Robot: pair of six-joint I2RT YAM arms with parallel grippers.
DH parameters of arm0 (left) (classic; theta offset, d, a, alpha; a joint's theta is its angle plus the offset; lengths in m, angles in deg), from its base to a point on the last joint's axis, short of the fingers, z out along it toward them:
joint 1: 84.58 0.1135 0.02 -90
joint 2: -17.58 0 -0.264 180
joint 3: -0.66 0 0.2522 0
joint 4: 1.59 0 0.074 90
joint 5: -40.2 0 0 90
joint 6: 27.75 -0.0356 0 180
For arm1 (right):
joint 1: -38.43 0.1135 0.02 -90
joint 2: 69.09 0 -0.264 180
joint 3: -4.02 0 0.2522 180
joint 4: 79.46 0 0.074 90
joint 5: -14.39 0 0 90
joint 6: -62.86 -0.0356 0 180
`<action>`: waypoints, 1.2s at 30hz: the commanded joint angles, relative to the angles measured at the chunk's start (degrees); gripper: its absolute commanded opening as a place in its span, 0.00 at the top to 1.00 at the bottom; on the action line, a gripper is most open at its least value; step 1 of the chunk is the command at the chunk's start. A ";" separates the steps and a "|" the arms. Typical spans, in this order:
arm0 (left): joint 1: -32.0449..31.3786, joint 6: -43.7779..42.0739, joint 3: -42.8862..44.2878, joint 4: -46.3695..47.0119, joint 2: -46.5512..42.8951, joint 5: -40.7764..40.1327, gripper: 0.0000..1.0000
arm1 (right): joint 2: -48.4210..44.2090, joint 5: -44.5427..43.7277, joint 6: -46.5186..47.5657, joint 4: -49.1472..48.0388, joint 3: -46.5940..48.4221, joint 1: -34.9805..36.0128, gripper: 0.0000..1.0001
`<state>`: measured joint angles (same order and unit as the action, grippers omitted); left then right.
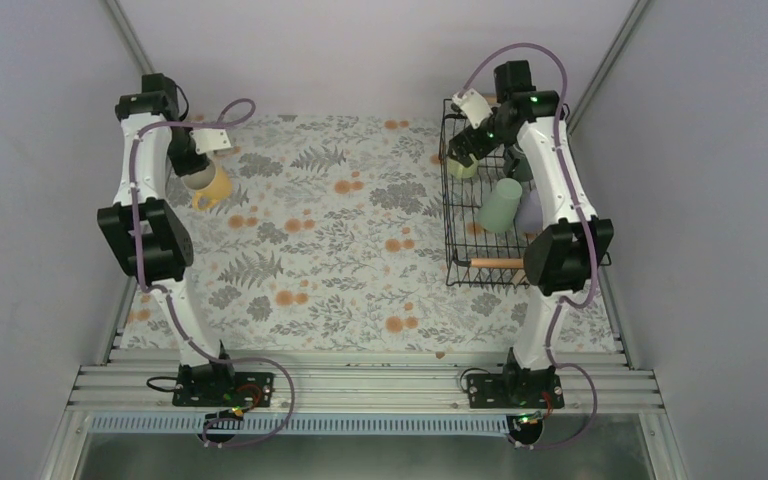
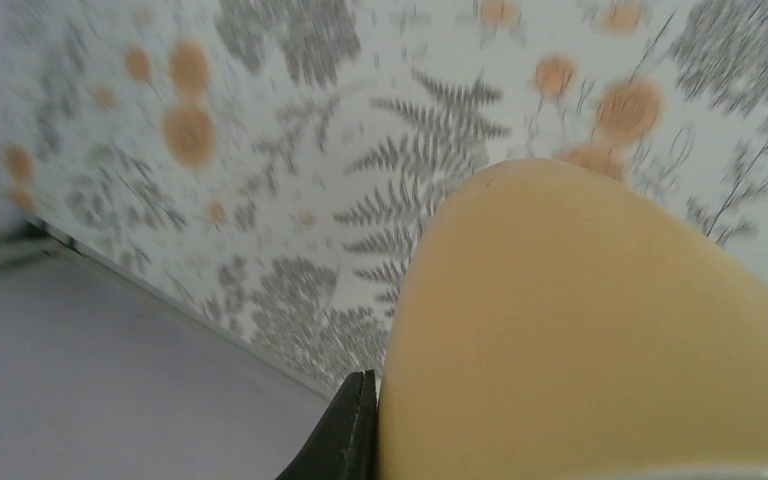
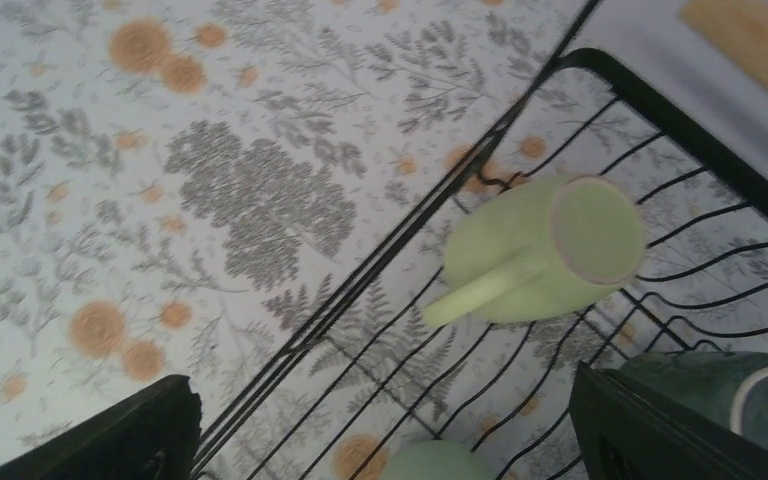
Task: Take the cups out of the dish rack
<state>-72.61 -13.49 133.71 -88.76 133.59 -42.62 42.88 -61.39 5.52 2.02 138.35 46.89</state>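
Note:
My left gripper [image 1: 198, 172] is shut on the yellow mug [image 1: 210, 187] at the far left of the table. In the left wrist view the mug [image 2: 600, 340] fills the lower right of the frame, and one black finger [image 2: 355, 430] presses its outer wall; the other finger is hidden. The black wire dish rack [image 1: 455, 215] stands at the far right. My right gripper [image 1: 462, 152] is open above its far left corner [image 3: 385, 400]. The olive green mug [image 3: 530, 255] lies upside down just ahead of it, untouched. A dark green mug [image 3: 730, 390], a mint green mug [image 1: 500, 205] and a lavender mug [image 1: 530, 212] are also in the rack.
The rack's near wooden handle [image 1: 492, 262] lies beside the right arm's elbow. The grey left wall [image 2: 110, 380] is close to the left gripper. The flowered cloth [image 1: 330, 240] lies between the arms. No beige mug shows.

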 commanded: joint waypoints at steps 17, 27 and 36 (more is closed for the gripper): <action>-0.40 10.37 21.41 -4.29 23.90 -13.00 0.97 | 13.44 -1.75 -12.71 -1.11 7.99 -2.69 0.26; -0.72 10.34 22.60 -3.31 26.25 -14.38 0.92 | 15.73 1.42 -11.50 -0.85 6.83 -4.90 0.28; -0.89 10.46 23.45 -3.23 24.62 -13.18 0.79 | 15.27 3.46 -10.65 1.09 5.55 -5.30 0.21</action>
<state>-73.25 -3.13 155.41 -91.80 159.58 -55.82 59.16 -60.39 -5.58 1.80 144.84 41.71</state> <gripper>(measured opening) 0.182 0.780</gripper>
